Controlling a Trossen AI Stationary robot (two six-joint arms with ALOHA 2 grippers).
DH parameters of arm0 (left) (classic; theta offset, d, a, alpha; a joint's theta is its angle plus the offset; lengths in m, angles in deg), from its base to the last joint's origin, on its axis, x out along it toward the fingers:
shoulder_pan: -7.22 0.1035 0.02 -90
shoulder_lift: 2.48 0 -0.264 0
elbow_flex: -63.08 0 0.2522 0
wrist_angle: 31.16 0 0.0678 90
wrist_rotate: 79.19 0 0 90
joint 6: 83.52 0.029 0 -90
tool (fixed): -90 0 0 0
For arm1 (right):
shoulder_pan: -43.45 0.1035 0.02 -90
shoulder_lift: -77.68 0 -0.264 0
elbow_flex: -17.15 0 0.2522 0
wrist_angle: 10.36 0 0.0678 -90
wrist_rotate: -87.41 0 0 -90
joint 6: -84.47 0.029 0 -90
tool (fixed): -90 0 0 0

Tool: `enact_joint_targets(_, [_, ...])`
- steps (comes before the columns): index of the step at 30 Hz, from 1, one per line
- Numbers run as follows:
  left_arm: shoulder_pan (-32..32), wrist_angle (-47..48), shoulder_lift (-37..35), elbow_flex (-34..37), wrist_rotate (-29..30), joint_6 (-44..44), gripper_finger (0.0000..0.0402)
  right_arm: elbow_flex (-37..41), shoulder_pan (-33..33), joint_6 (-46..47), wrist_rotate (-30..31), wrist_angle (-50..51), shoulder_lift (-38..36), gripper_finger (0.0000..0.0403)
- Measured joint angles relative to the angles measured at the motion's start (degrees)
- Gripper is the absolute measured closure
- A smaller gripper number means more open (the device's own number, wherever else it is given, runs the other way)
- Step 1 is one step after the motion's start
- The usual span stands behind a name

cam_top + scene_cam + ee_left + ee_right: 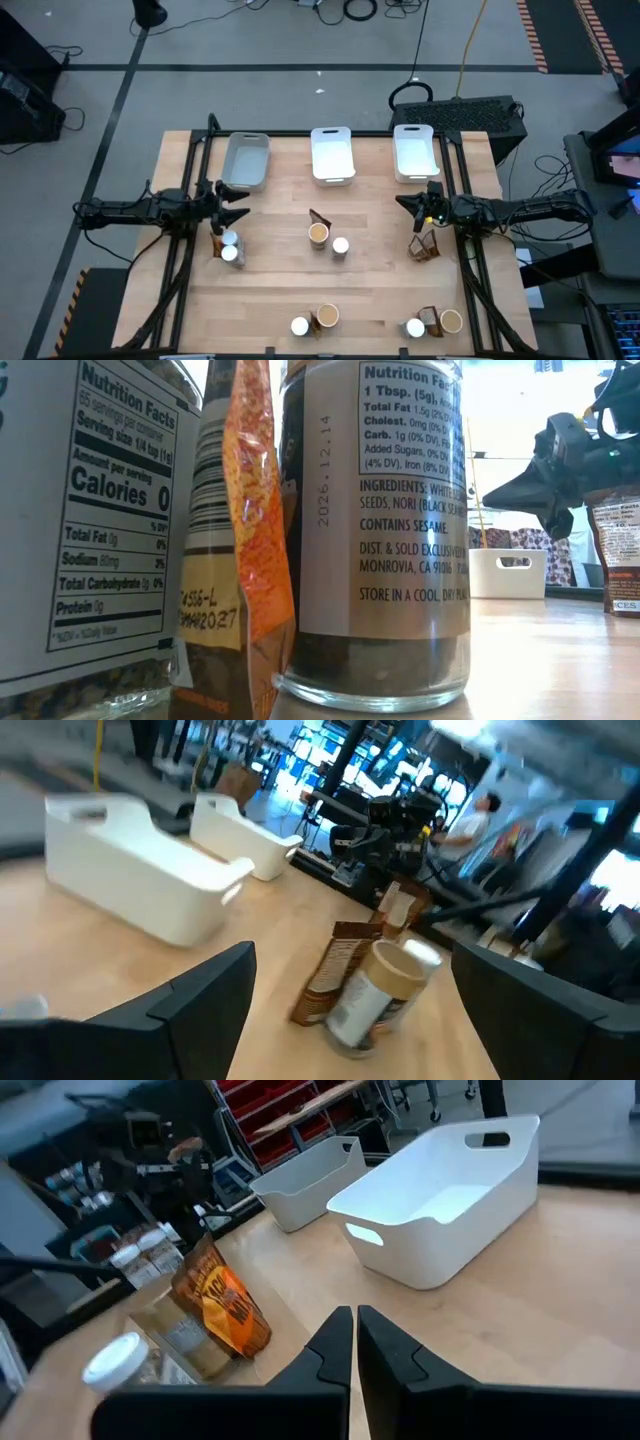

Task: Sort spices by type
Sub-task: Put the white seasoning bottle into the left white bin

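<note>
White trays (332, 157) empty; spices (319, 234) scattered on table (280, 290), none sorted. Left hand (232, 201) released, right hand (407, 206) clenched, empty.

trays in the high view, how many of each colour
grey tray: 1
white trays: 2
total: 3

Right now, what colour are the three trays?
Left tray grey, other two white; high view.
</note>
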Motion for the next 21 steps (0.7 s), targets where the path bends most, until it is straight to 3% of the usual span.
enact_joint_targets(4, [0.0,-0.7,0.0,0.1,0.0,8.0,0.0064,0.0,0.0,5.7,0.0,-0.2,0.0,0.0403])
enact_joint_targets(9, [0.0,-1.0,0.0,0.1,0.3,8.6,0.0064,0.0,0.0,5.7,-0.2,-1.2,0.0,0.0403])
enact_joint_targets(17, [0.0,-9.5,0.0,0.2,1.3,-8.2,0.0064,0.0,0.0,-1.7,-10.5,-13.9,0.0,0.0403])
enact_joint_targets(21, [0.0,-11.9,0.0,0.1,1.4,-11.1,0.0064,0.0,0.0,-5.8,-11.6,-17.9,0.0,0.0403])
